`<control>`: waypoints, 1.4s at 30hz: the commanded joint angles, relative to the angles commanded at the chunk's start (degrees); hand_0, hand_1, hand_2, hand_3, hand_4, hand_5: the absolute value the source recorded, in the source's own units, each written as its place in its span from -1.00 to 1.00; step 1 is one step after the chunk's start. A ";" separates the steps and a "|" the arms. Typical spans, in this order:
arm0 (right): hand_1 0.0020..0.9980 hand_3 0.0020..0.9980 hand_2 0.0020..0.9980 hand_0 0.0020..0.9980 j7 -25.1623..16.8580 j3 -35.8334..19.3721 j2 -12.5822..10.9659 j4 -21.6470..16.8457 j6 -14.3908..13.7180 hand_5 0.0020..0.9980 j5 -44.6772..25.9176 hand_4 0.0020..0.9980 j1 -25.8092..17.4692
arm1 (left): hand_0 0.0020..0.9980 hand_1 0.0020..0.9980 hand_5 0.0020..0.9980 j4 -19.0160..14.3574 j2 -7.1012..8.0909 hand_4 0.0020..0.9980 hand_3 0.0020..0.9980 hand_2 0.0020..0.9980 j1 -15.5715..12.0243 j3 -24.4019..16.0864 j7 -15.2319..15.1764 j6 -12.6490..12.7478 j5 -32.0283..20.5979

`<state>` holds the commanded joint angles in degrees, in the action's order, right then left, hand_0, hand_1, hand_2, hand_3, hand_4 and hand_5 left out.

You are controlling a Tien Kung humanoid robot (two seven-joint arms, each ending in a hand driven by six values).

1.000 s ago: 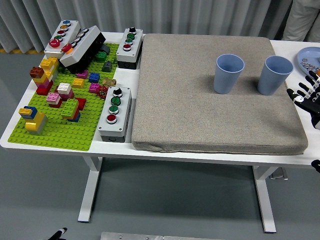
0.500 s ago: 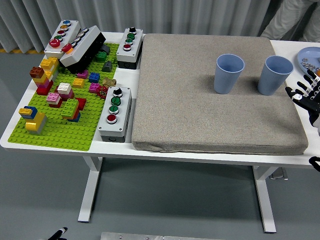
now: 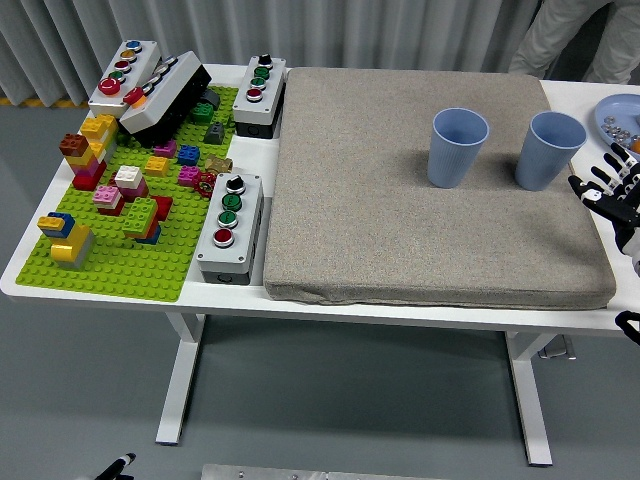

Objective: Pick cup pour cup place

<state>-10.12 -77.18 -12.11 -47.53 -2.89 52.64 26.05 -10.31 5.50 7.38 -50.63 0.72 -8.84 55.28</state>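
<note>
The right hand (image 3: pixel 612 190) enters at the right edge of the frame, at mid height, fingers spread and holding nothing. Over the last second it has crept leftward, closing on the right-hand blue cup (image 3: pixel 552 149). It now sits just beside that cup's lower right side but apart from it; no contact is visible. Only a fingertip of the left hand is in view, at the bottom edge.

Both cups stand upright on the grey pad (image 3: pixel 420 250) in the upper right of the frame, the left-hand blue cup (image 3: pixel 457 146) near its neighbour but not touching. Neither cup has shifted across the three pictures. Their contents cannot be judged from this angle.

At the far right edge, a blue plate (image 3: pixel 612 112) holding small items lies just above the hand. A person's legs show at the top right corner, shifted further left than a second ago; no hands of theirs are in view.

The left of the frame holds a green baseplate (image 3: pixel 120 265) with toy bricks and several button boxes (image 3: pixel 229 226), all unchanged.

Assessment: the task stands at its first step, the approach to pick. The advance is slow and the spread fingers suit a wrap around the nearer cup. Risk noted: a light cup may be nudged over before the fingers close.
</note>
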 joint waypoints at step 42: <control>0.74 0.89 0.88 0.78 -0.40 2.48 1.10 8.07 0.94 -0.58 -2.13 0.63 6.41 | 0.77 0.68 1.00 0.00 0.20 0.33 0.60 0.78 0.39 1.24 -0.19 -0.01 -0.97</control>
<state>-10.53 -74.70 -11.01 -39.46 -1.96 50.51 32.45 -10.31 5.70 7.77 -49.39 0.53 -8.86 54.32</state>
